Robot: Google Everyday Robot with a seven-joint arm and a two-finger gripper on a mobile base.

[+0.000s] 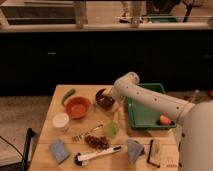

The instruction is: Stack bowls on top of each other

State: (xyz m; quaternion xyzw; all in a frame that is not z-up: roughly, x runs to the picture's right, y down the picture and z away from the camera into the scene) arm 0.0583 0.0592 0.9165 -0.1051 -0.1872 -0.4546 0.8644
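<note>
Camera view: my tool [112,96] hangs at the rim of the glossy dark maroon round bowl [103,99], jaws spread wide, and I cannot make out anything gripped. That bowl sits on the wooden worktop [87,91], just beside the bright orange round bowl [78,107]. The 2 are unstacked. A green rectangular tray [142,117] lies on the maroon bowl's other side.

A wooden table [85,91] is being shown against dark cabinet fronts [75,60]. A pale ledge [100,27] is being seen above them, and speckled floor [22,112] at left.
</note>
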